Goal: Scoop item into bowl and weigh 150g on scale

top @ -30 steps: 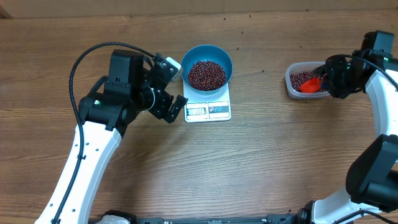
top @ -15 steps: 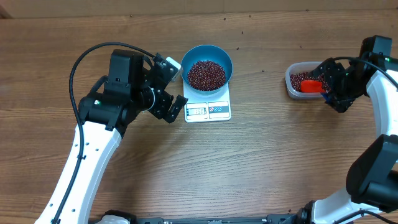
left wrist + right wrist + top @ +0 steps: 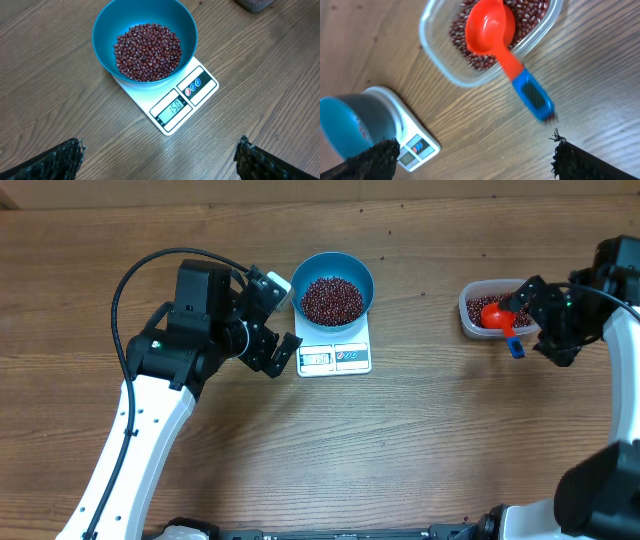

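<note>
2 arms at a wooden table [image 3: 420, 440]. Blue bowl [image 3: 365, 280] sits on the white scale [image 3: 335, 358], covering the scale's far part; the display strip stays visible on the near edge. Beans [image 3: 332, 299] fill the bottom of the bowl in 1 maroon heap. In the left wrist view the display reads 150.

Left end effector [image 3: 275, 322] hangs just left of the scale, fingers spread wide apart, gripping nothing, touching neither bowl nor scale. Its wrist camera looks down at a slant at bowl and scale, with both fingertips at the bottom corners of the frame.

Clear plastic tub [image 3: 465, 315] stands well to the right of the scale, with more beans inside. Red scoop [image 3: 492, 313] lies in the tub, cup on top of those beans, and its blue handle [image 3: 514, 347] sticks out over the tub rim above the table. The handle looks blurred in the right wrist view.

Right end effector [image 3: 538, 322] is just right of the tub, near the handle, fingers fully apart and empty. The scoop is not between them.
</note>
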Action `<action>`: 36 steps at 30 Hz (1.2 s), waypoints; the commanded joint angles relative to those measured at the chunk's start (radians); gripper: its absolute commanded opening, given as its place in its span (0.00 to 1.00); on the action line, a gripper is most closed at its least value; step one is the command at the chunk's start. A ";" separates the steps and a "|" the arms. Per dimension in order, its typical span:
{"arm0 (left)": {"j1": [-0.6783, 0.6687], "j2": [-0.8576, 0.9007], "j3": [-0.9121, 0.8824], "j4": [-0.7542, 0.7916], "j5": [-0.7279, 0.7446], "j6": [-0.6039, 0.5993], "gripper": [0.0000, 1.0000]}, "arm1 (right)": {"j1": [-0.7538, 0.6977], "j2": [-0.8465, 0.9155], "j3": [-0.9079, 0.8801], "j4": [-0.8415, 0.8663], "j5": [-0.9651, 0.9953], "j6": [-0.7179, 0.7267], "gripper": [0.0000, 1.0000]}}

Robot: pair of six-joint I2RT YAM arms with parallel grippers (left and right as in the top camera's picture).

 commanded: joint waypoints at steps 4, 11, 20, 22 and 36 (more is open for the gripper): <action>0.005 0.005 -0.004 0.003 0.008 -0.006 1.00 | 0.015 -0.174 0.124 -0.117 -0.031 -0.132 1.00; 0.005 0.005 -0.004 0.003 0.008 -0.006 1.00 | 0.066 -0.352 0.152 -0.283 -0.062 0.000 1.00; 0.005 0.005 -0.004 0.003 0.008 -0.006 1.00 | 0.066 -0.452 0.152 -0.360 0.005 0.049 1.00; 0.005 0.005 -0.004 0.003 0.008 -0.006 0.99 | 0.066 -0.452 0.152 -0.381 0.030 0.049 1.00; 0.005 0.005 -0.004 0.003 0.008 -0.006 0.99 | 0.155 -0.550 -0.001 -0.093 0.031 -0.183 1.00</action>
